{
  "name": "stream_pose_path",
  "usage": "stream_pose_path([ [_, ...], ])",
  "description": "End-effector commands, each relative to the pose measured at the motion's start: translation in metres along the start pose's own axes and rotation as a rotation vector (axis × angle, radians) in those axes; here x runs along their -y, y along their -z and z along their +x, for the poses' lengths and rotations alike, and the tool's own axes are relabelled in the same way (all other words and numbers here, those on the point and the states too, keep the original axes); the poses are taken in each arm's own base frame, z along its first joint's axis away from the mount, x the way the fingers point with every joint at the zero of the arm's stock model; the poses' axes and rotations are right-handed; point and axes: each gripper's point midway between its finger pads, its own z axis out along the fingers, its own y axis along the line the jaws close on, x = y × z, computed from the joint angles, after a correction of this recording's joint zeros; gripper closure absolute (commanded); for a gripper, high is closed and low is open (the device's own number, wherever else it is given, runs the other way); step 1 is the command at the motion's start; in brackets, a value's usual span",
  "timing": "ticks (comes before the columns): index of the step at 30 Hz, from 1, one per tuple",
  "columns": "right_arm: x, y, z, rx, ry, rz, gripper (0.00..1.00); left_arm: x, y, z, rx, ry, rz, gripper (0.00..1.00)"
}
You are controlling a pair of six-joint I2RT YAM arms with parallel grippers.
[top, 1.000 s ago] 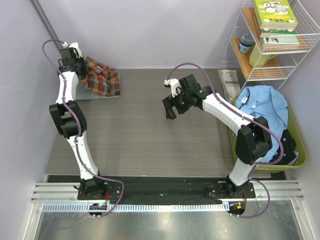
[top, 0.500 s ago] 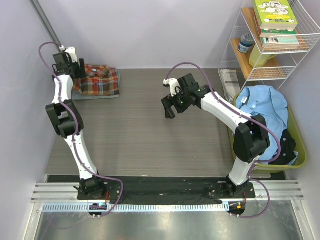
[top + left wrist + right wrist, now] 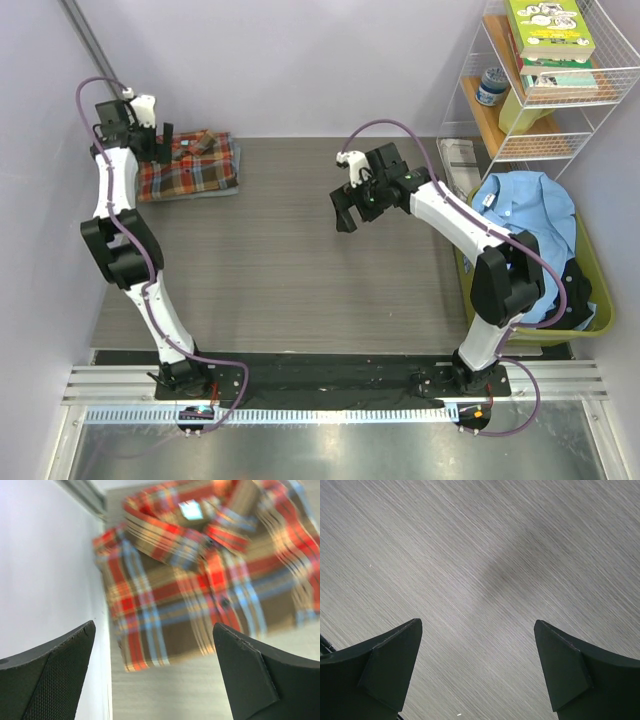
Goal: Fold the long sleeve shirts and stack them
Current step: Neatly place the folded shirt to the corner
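The plaid shirt [image 3: 192, 165] lies folded at the table's far left corner, its collar showing in the left wrist view [image 3: 200, 565]. A pale grey shirt [image 3: 215, 191] shows as a thin strip under its near edge. My left gripper [image 3: 163, 140] hangs open just over the plaid shirt's far left edge, close to the wall. In its own view the left gripper [image 3: 155, 645] has wide-apart fingers and nothing between them. My right gripper [image 3: 345, 215] hovers open above the middle of the table. Its wrist view shows the right gripper [image 3: 477, 650] over bare tabletop only.
A green basket [image 3: 592, 268] at the right edge holds a light blue shirt [image 3: 525, 215] and dark cloth. A wire shelf [image 3: 540, 70] with books stands at the back right, and a paper booklet [image 3: 460, 160] lies below it. The wall [image 3: 45, 570] runs beside the stack.
My left gripper opened and let go of the plaid shirt, which now lies flat on the stack; the left arm drew back toward the wall. The right gripper shifted slightly.
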Motion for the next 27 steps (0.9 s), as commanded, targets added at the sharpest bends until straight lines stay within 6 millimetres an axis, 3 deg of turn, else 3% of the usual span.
stream_pose_path([
  [1, -0.005, 0.022, -0.02, 0.075, 0.009, -0.009, 0.0, 0.028, 0.016, 0.033, -0.113, -0.029, 0.153, 0.0],
  [5, -0.006, 0.016, -0.014, 0.055, 0.002, -0.023, 0.0, 0.039, -0.003, 0.069, -0.206, 0.0, 0.2, 0.0],
  [6, -0.006, 0.015, -0.014, 0.053, 0.002, -0.025, 0.0, 0.032, -0.008, 0.072, -0.218, 0.004, 0.174, 0.0],
  [10, -0.005, 0.011, -0.008, 0.038, -0.003, -0.025, 0.0, 0.026, -0.048, 0.108, -0.301, 0.021, 0.144, 0.0],
  [14, 0.001, 0.01, -0.005, 0.029, -0.007, -0.007, 0.0, 0.015, -0.074, 0.1, -0.286, 0.026, 0.113, 0.0],
  [16, 0.004, 0.011, -0.003, 0.024, -0.006, 0.002, 0.0, 0.013, -0.077, 0.093, -0.269, 0.055, 0.108, 0.0],
  [19, 0.011, 0.018, -0.004, 0.033, -0.013, 0.019, 0.0, 0.011, -0.061, 0.065, -0.19, 0.09, 0.108, 0.0],
  [20, 0.016, 0.022, -0.005, 0.039, -0.026, 0.024, 0.0, 0.014, -0.057, 0.066, -0.191, 0.102, 0.113, 0.0],
  [21, 0.02, 0.026, -0.007, 0.046, -0.038, 0.028, 0.0, 0.009, -0.037, 0.039, -0.125, 0.095, 0.094, 0.0],
  [23, 0.027, 0.035, -0.01, 0.064, -0.055, 0.04, 0.0, 0.016, -0.016, 0.029, -0.113, 0.104, 0.116, 0.0],
  [24, 0.036, 0.043, -0.011, 0.078, -0.077, 0.053, 0.0, 0.021, 0.008, 0.014, -0.089, 0.109, 0.14, 0.0],
  [27, 0.053, 0.069, -0.017, 0.13, -0.114, 0.091, 0.0, 0.041, 0.042, 0.011, -0.118, 0.109, 0.148, 0.0],
])
